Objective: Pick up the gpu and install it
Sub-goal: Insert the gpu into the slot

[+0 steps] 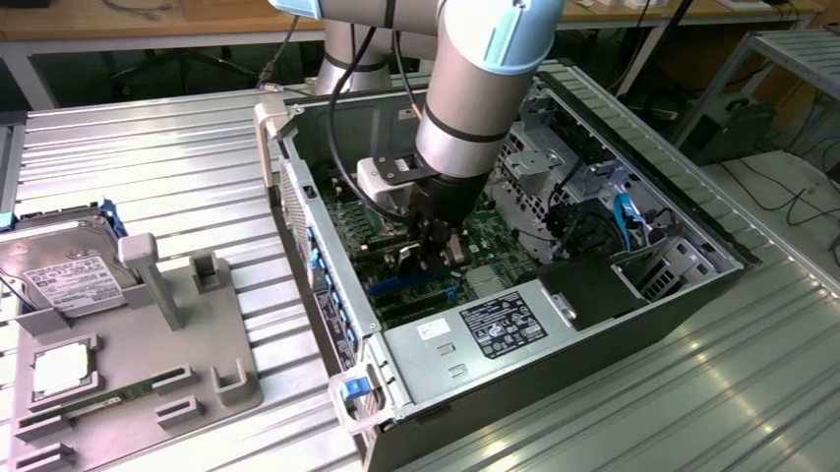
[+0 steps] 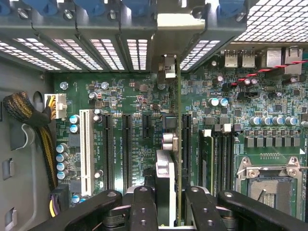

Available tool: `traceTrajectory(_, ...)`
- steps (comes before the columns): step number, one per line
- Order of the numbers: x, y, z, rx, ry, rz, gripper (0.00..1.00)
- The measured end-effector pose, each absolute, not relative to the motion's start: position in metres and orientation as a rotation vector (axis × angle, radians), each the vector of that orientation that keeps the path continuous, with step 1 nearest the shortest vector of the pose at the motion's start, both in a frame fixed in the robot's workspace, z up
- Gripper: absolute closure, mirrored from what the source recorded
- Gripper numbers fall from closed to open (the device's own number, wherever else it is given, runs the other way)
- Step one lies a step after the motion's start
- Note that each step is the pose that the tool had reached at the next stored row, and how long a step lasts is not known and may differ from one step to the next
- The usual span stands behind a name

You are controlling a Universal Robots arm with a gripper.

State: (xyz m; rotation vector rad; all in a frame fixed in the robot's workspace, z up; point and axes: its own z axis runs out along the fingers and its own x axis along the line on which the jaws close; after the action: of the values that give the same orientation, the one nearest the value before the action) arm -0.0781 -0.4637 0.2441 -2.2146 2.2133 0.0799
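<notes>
My gripper [image 1: 435, 248] is down inside the open computer case [image 1: 683, 211], low over the green motherboard [image 1: 489, 236]. In the wrist view the gripper [image 2: 171, 211] is shut on the gpu [image 2: 168, 178], which I see edge-on as a thin upright card between the two black fingers [image 2: 144, 207]. Its silvery end bracket [image 2: 166, 67] reaches the rear slot openings of the case. The card's lower edge runs along a black expansion slot [image 2: 185, 137]; whether it touches the slot I cannot tell. The fan face is hidden.
A white slot [image 2: 86, 149] and black slots [image 2: 126, 144] lie beside the card, a seated memory stick [image 2: 207, 159] and the CPU socket [image 2: 269, 187] on its other side. A cable bundle [image 2: 29, 115] hangs by the case wall. The power supply [image 1: 506, 329] fills the case's near end. A hard drive [image 1: 59, 270] rests on the grey fixture [image 1: 197, 334].
</notes>
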Motion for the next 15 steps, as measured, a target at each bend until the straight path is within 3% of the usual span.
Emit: traceTrajectory(15,-0.0781,-0.4622,0.2440,-2.219,2.218,0.070,0.72)
